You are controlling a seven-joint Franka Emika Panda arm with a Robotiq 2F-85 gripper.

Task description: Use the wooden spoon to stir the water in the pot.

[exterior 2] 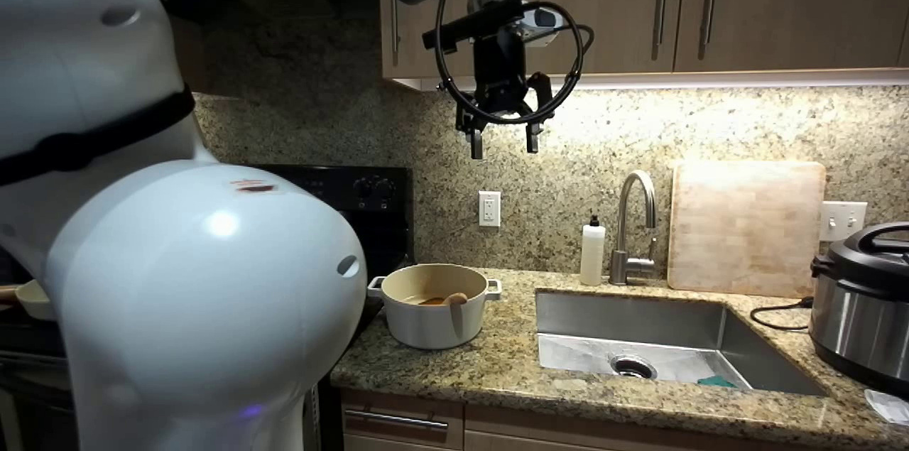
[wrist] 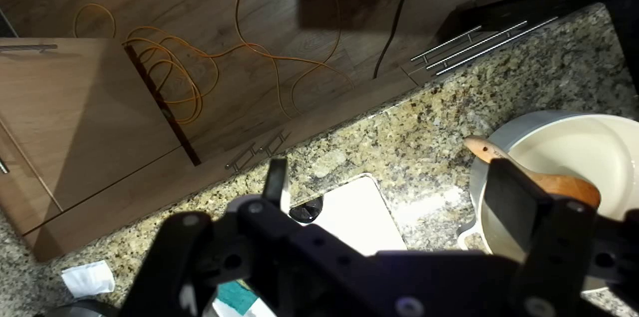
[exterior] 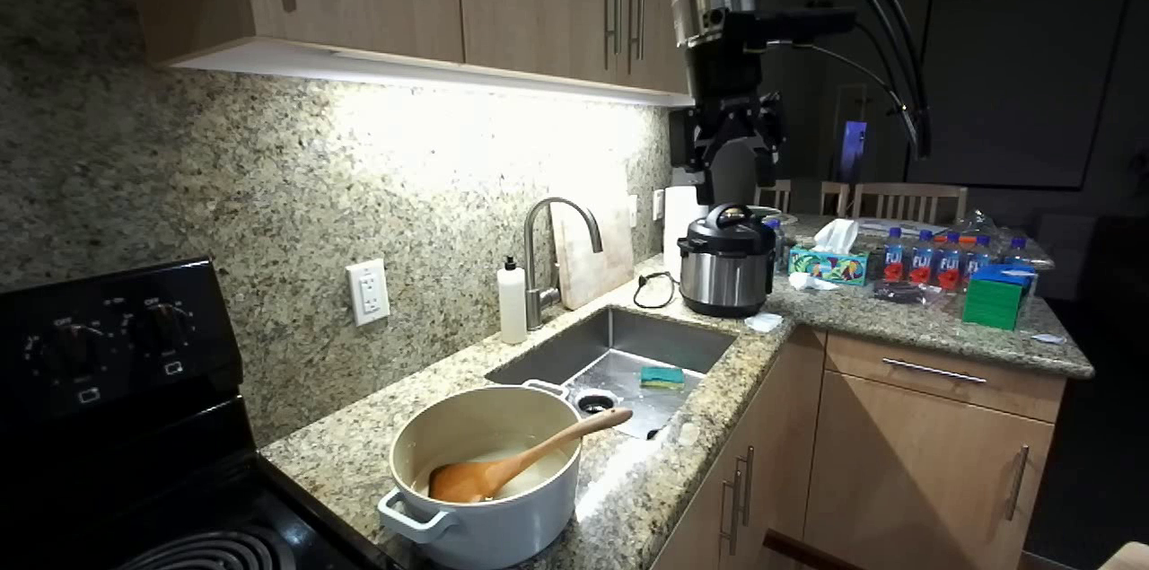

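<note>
In an exterior view, right of the stove (exterior: 135, 426), the pot (exterior: 516, 530) stood on the counter (exterior: 619, 507), presumably for steadiness during stirring. The wooden spoon (exterior: 498, 471) leaned inside, bowl down and handle projecting past the rim, likely to leave that handle accessible for grasping. Farther right, the claw (exterior: 735, 181) hung well above the counter, jaws spread wide and empty, apparently ready for a grasp.

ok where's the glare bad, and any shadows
In an exterior view, the wall under the cupboards partly washes out to white; in an exterior view, the arm shows a round highlight, and a dark streak, likely shadow, runs down the pot below the spoon; in the wrist view, the sink bottom is blown out white and the counter has a bright patch.
</note>
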